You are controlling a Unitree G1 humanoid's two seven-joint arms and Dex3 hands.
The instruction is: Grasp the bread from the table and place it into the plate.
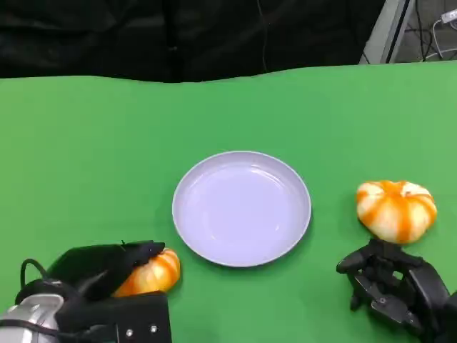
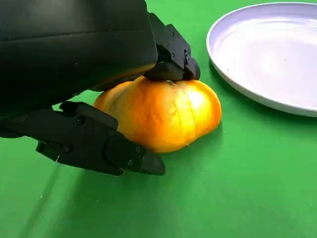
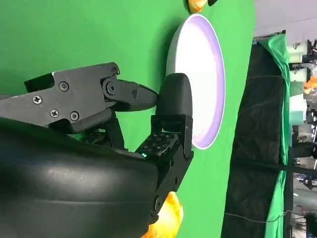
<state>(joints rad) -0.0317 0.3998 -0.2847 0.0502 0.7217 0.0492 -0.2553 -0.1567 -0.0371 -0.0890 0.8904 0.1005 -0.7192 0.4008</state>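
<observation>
L hand open around bread on table, just beside plate, ready to grip. R hand nearly closed, empty, near 2nd bread.

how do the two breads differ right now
The left bread sits under the left hand, whose fingers are spread around it; the right bread lies free, just beyond the right hand. The left bread lies close to the plate; the right one lies farther off. Both are round, orange-striped, and on the green table.
</observation>
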